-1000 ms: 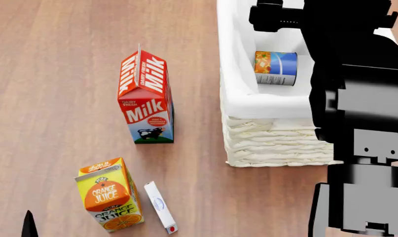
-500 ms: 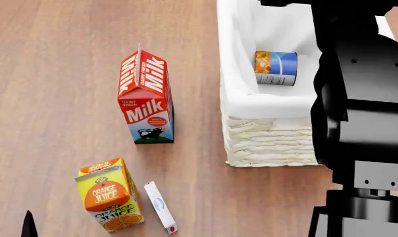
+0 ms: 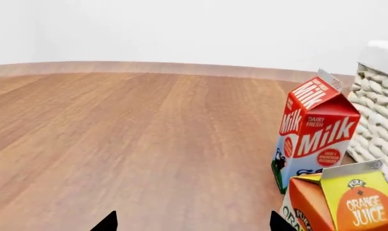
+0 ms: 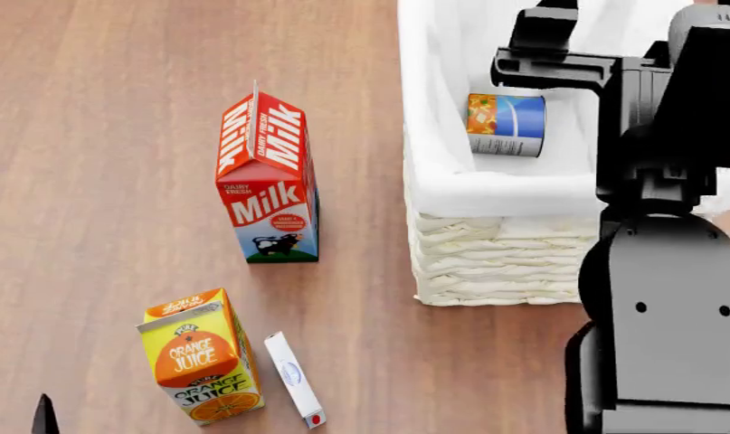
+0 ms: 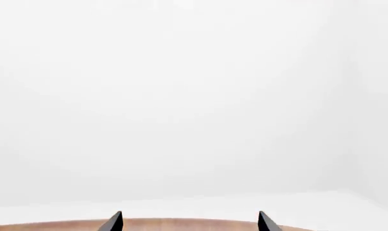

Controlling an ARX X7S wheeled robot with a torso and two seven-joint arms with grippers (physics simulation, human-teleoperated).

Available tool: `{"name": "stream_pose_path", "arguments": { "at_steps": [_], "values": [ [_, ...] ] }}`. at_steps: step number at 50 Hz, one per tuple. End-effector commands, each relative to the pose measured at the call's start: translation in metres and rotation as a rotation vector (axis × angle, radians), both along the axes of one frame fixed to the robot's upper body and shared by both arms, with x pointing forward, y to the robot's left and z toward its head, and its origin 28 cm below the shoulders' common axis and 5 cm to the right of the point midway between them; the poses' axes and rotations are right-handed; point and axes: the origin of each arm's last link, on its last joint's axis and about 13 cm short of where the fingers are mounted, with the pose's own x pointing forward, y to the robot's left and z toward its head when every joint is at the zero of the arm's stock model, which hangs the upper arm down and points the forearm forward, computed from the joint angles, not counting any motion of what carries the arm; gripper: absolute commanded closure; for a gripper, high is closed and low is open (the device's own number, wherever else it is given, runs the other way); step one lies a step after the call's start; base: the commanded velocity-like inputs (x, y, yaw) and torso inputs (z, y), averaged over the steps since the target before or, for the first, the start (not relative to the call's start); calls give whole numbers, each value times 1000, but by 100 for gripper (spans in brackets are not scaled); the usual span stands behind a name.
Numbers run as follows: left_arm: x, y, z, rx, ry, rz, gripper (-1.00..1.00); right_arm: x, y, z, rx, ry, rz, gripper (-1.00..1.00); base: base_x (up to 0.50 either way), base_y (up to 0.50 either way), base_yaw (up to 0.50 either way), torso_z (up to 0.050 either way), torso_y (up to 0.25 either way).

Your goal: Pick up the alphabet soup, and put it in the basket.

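Nearest me on the wooden tabletop (image 4: 123, 136) stand the orange juice carton (image 4: 202, 356) and a small white box (image 4: 295, 379) just beside it, then the milk carton (image 4: 268, 177) further out. My left fingers (image 3: 188, 224) hang low near the juice, tips apart and holding nothing. Beyond, the basket (image 4: 497, 262) holds the alphabet soup (image 4: 506, 125), lying on its side on the cloth lining. My right fingers (image 5: 188, 222) are apart and empty, facing a blank white background. I judge the placing done; what remains is to draw my right arm (image 4: 654, 271) clear without knocking the basket.
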Motion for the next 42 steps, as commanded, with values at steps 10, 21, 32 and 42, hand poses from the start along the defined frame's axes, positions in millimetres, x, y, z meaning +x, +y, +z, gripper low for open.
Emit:
{"name": "stream_pose_path", "arguments": {
  "at_steps": [10,21,32,42],
  "values": [
    [-24,1,37,65,-153,4,-100,-71,7,-31,-64,-152,-20,-100,0,0,0,0,0],
    [-30,2,43,88,-182,0,-100,-98,7,-37,-69,-204,-28,-100,0,0,0,0,0],
    [-32,1,44,94,-198,-11,-100,-116,13,-41,-120,-268,-50,-100,0,0,0,0,0],
    [-32,-1,44,103,-210,-19,-100,-122,12,-47,-134,-301,-72,-100,0,0,0,0,0]
  ]
}}
